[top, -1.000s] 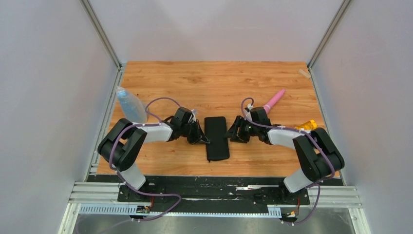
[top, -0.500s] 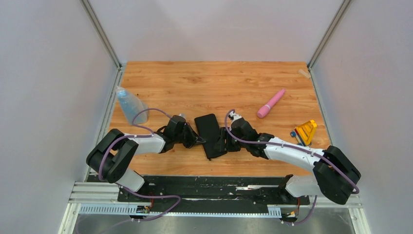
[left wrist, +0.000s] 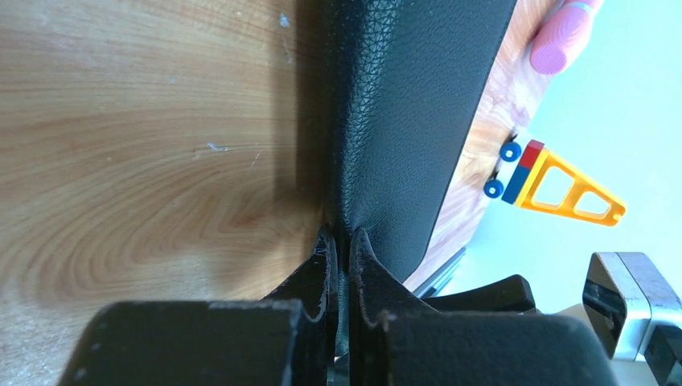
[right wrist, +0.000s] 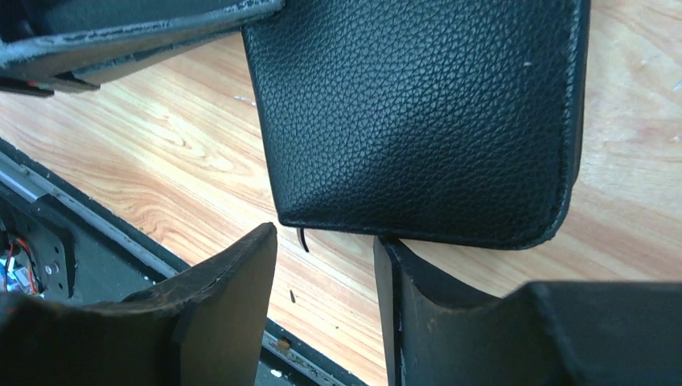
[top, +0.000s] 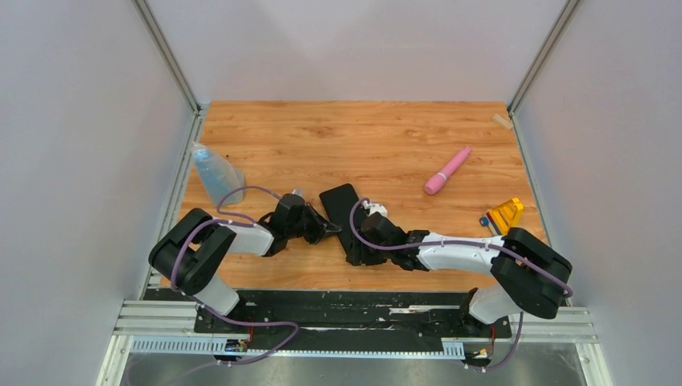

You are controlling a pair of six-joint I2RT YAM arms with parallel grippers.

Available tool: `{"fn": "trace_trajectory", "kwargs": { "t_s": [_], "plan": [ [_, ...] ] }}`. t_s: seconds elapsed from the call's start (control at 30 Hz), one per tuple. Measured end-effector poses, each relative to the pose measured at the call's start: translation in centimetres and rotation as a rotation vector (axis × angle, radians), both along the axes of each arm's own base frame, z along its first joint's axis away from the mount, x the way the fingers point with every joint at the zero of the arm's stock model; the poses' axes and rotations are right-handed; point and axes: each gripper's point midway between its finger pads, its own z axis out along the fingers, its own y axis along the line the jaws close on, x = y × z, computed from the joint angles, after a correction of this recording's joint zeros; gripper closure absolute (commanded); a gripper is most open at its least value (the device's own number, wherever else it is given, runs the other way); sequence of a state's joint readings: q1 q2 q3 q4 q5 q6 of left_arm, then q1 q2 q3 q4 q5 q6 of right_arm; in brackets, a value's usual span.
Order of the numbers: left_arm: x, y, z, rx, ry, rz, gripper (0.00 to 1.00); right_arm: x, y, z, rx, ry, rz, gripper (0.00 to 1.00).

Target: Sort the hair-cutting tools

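No scissors or combs show in any view. A black leather case [top: 341, 207] lies closed and slanted on the wooden table. My left gripper [top: 326, 232] is at its left edge, and in the left wrist view this gripper [left wrist: 342, 241] is shut on the thin edge of the case [left wrist: 402, 121]. My right gripper [top: 359, 252] is at the case's near end. In the right wrist view this gripper [right wrist: 326, 235] is open, its fingers just short of the rounded corner of the case [right wrist: 418, 112], holding nothing.
A pink tapered tool [top: 447, 170] lies at the back right. A translucent blue bottle [top: 215, 174] stands at the left edge. A yellow toy with blue wheels [top: 504, 215] sits at the right edge. The black base rail [top: 354, 301] runs along the near edge.
My right arm swung left and nearer, from the case's right side to its near end. The case turned to a slant and shifted left. My left gripper kept its hold.
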State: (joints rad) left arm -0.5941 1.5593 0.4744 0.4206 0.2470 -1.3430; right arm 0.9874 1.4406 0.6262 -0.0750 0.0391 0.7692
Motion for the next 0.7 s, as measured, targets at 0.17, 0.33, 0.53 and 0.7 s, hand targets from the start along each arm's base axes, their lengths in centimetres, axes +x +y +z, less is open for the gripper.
{"fn": "trace_trajectory", "kwargs": {
  "t_s": [0.17, 0.33, 0.53, 0.7],
  "plan": [
    [-0.1, 0.0, -0.2, -0.033, 0.005, 0.021, 1.0, 0.4, 0.4, -0.2, -0.015, 0.012, -0.018, 0.66],
    [0.1, 0.1, -0.2, -0.034, 0.001, 0.033, 1.0, 0.7, 1.0, -0.1, -0.01, 0.019, -0.019, 0.75],
    [0.3, 0.2, -0.3, -0.026, -0.003, 0.044, 1.0, 0.6, 1.4, -0.3, -0.008, 0.032, -0.01, 0.89],
    [0.3, 0.4, -0.1, -0.02, -0.008, 0.052, 1.0, 0.6, 1.7, 0.0, -0.008, 0.037, -0.002, 1.0]
  ]
}}
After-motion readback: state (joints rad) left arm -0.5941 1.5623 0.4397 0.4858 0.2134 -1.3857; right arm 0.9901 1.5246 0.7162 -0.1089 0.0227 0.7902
